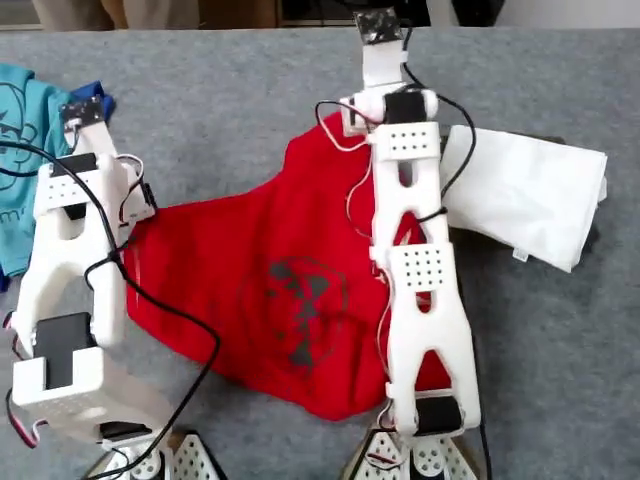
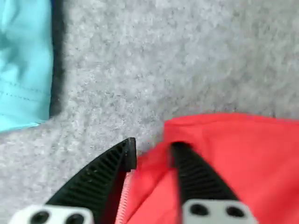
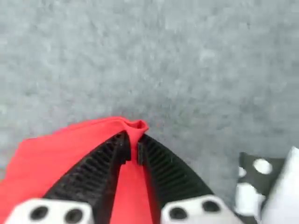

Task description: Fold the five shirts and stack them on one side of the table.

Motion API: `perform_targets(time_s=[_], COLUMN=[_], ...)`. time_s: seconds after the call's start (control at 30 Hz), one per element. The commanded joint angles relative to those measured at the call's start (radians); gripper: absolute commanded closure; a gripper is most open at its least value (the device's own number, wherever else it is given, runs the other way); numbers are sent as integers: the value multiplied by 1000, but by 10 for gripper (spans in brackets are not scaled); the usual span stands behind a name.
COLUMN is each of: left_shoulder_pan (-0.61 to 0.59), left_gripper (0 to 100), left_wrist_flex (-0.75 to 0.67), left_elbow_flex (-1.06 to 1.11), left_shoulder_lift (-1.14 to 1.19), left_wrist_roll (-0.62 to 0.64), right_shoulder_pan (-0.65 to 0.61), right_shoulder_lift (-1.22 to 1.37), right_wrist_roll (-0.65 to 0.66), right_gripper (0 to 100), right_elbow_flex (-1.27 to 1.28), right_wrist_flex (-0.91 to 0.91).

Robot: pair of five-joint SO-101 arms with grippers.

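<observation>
High view: red shirt [image 1: 260,270] lies on the bench [image 1: 560,350], left jaws open beside an edge and right jaws pinching an edge; next, probably, folding it over.

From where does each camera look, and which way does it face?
High view: fixed above, facing down on the table; both arms over the red shirt.
Left wrist view: on the left arm, facing the table; left gripper at the shirt's edge.
Right wrist view: on the right arm, facing down; right gripper pinches a red fold.
All three share the red shirt.
</observation>
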Motion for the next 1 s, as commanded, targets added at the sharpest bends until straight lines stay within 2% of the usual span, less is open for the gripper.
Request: perform_targets(time_s=[0.0, 0.17, 0.33, 0.53, 0.6, 0.67, 0.8, 0.97], left_shoulder_pan=[-15, -57, -80, -91, -57, -14, 26, 11], left_gripper=[754, 754, 754, 754, 754, 763, 850, 830], left_wrist_flex=[-12, -8, 2, 198, 210, 210, 213, 327], left_elbow_flex=[-52, -97, -195, -414, -440, -450, -453, -572], left_shoulder_lift=[-16, -8, -10, -8, 12, 67, 245, 432], left_wrist_roll=[49, 69, 244, 381, 417, 439, 540, 721], right_shoulder_pan=[22, 21, 18, 16, 18, 18, 18, 16], right_shoulder_lift=[53, 59, 68, 73, 73, 74, 74, 74], right_wrist_roll=[-34, -23, 6, 21, 21, 21, 21, 21], right_gripper=[996, 996, 996, 996, 996, 996, 996, 995], right_elbow_flex=[-44, -39, -44, -44, -42, -42, -42, -39], right_wrist_flex=[-75, -104, -109, -161, -164, -164, -164, -163])
